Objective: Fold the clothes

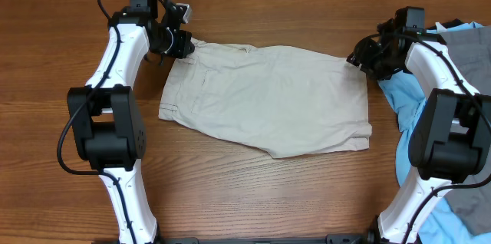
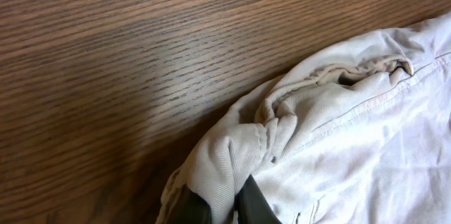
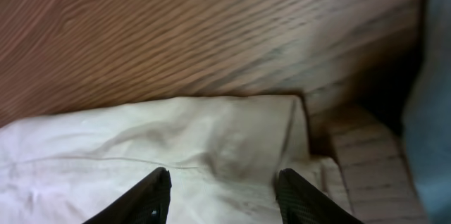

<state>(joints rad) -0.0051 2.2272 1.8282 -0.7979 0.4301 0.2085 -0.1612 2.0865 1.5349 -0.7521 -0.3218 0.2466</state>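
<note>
The clothes are a pair of light beige shorts [image 1: 268, 98] lying spread flat across the middle of the wooden table [image 1: 253, 190]. My left gripper [image 1: 180, 42] is at their far left corner. In the left wrist view it [image 2: 222, 206] is shut on a bunched fold of the beige shorts [image 2: 338, 132], which is pinched between the dark fingers. My right gripper [image 1: 360, 58] is at the far right corner. In the right wrist view its jaws [image 3: 222, 182] stand apart, hovering over the edge of the shorts [image 3: 176, 139] with the cloth lying flat beneath them.
A light blue T-shirt [image 1: 406, 90] and a grey garment [image 1: 469, 48] are heaped at the right edge, under and beside the right arm. The blue T-shirt [image 3: 438, 111] also fills the right margin of the right wrist view. Bare wood lies in front of the shorts.
</note>
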